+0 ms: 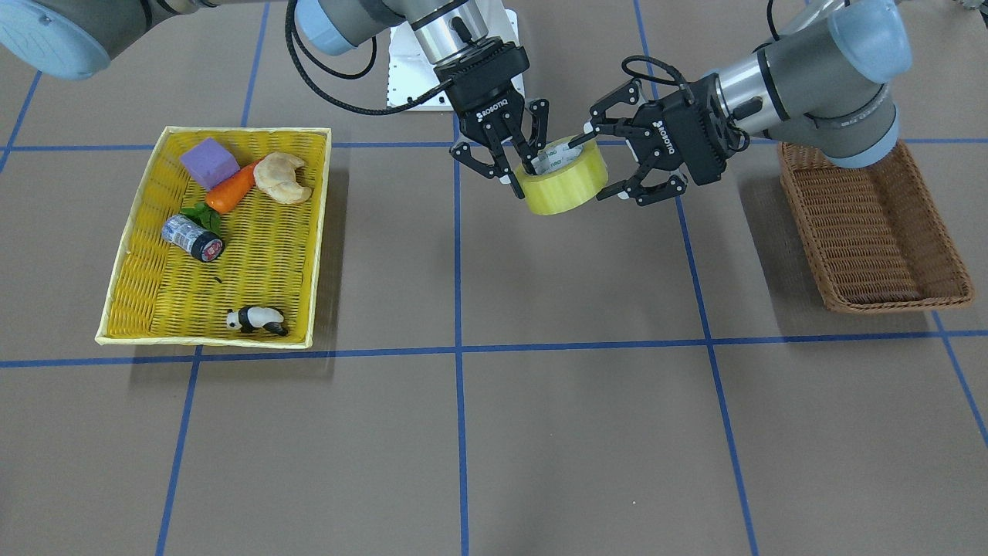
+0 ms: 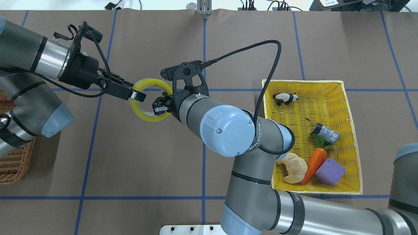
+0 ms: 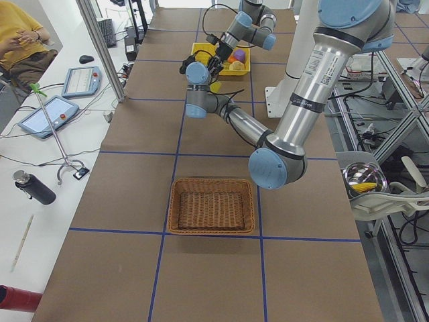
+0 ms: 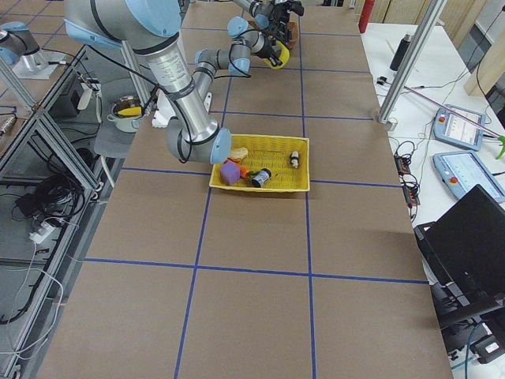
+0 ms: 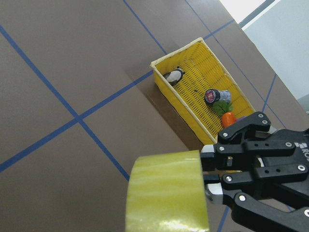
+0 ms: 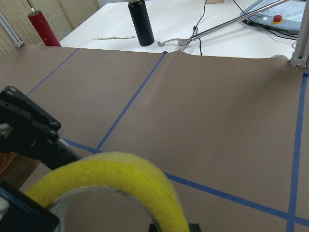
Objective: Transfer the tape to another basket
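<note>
While the right claw [image 1: 519,171] pinches the tape [image 1: 567,189] by its wall, one finger inside the white core and one outside, we find the roll aloft over the bench [image 1: 540,432], roughly midway between the two containers. Its hole faces nearly upward, tilted a little. The left claw [image 1: 596,166] stands spread wide on the roll's opposite side, its fingers close upon that wall; we cannot tell whether they touch. We judge this a hand-over: the brown basket [image 1: 895,303] lies well off on the left arm's side, so that arm is the nearer carrier. We count one tape, one brown basket, and one yellow tray [image 1: 319,232] holding five things: a purple block [image 1: 208,162], a carrot [image 1: 231,189], a croissant [image 1: 282,177], a grey cylinder [image 1: 189,235], a toy panda [image 1: 256,319].
</note>
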`<control>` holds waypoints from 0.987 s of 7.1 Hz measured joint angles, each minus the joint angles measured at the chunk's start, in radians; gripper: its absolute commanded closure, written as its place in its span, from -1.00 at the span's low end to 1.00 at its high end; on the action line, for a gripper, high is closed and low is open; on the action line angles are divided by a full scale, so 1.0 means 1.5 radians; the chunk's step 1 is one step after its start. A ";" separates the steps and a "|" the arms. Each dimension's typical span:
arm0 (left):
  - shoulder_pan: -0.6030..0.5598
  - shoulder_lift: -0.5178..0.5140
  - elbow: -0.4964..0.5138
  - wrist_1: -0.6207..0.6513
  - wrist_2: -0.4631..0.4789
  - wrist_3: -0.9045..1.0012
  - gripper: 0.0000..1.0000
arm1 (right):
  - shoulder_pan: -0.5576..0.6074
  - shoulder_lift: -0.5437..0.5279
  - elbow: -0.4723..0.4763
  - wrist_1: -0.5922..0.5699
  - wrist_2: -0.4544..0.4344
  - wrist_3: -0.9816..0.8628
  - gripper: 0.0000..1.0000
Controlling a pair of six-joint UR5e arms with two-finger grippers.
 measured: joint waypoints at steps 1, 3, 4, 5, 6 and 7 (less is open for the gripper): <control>0.000 0.000 0.000 0.000 0.000 -0.006 1.00 | 0.000 -0.002 -0.001 0.017 0.000 0.000 -1.00; 0.001 0.001 0.000 -0.001 0.001 -0.021 1.00 | -0.001 -0.008 0.001 0.051 0.001 -0.001 -1.00; 0.001 0.001 0.000 -0.001 0.001 -0.023 1.00 | -0.002 -0.013 0.003 0.055 0.001 -0.004 -1.00; 0.001 0.002 0.001 -0.001 0.005 -0.023 1.00 | -0.002 -0.017 0.010 0.056 0.002 -0.005 -1.00; 0.001 0.003 0.002 -0.001 0.011 -0.024 1.00 | -0.002 -0.024 0.021 0.057 0.003 -0.005 -1.00; 0.001 0.005 0.004 0.000 0.016 -0.024 1.00 | -0.002 -0.035 0.038 0.058 0.004 -0.003 -1.00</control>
